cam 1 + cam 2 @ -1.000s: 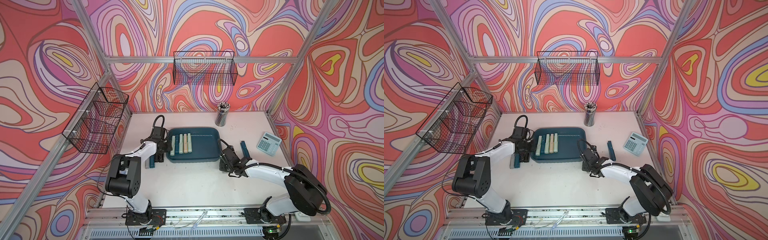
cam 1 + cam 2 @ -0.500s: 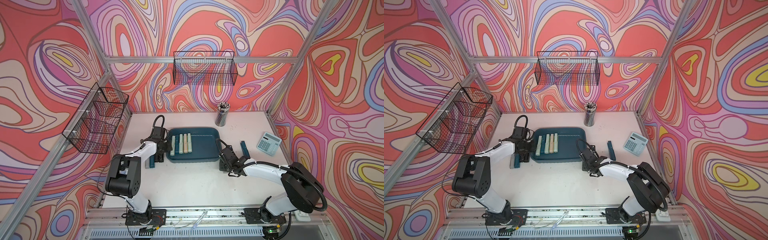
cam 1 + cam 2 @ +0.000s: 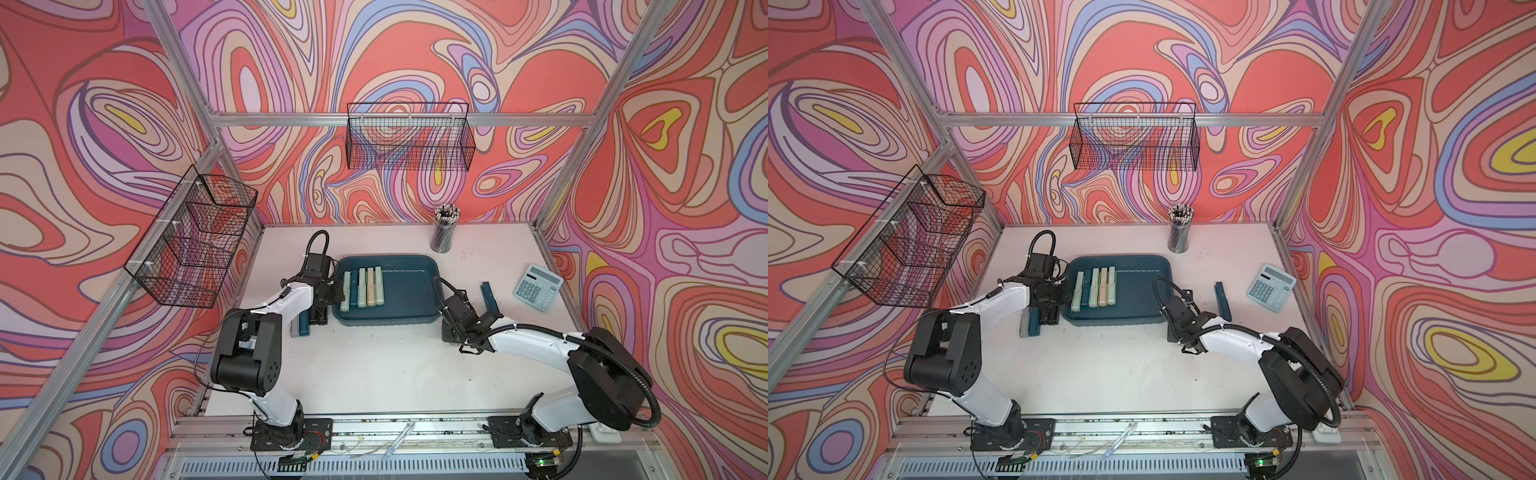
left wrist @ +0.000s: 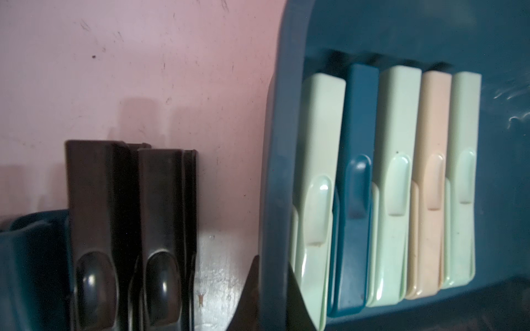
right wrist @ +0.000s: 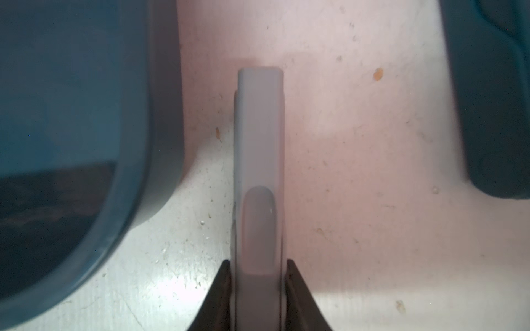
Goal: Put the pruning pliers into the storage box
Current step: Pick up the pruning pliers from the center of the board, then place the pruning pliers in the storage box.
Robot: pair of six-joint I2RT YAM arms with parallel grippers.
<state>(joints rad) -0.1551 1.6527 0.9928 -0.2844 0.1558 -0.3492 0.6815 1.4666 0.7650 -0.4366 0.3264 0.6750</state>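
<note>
Five mint, teal and beige plastic pruning pliers (image 4: pixel 398 186) are lying in the dark teal plastic storage box (image 4: pixel 275 172) just ahead of our left gripper (image 4: pixel 272 268), which is clamping its rim. Our right gripper (image 5: pixel 258 262) is pinching a grey bar-shaped plier (image 5: pixel 259 143) beside the box.

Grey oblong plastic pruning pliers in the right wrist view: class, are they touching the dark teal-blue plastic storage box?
Apart. The right wrist view shows a strip of bare pale table between the grey pliers and the storage box rim.
</note>
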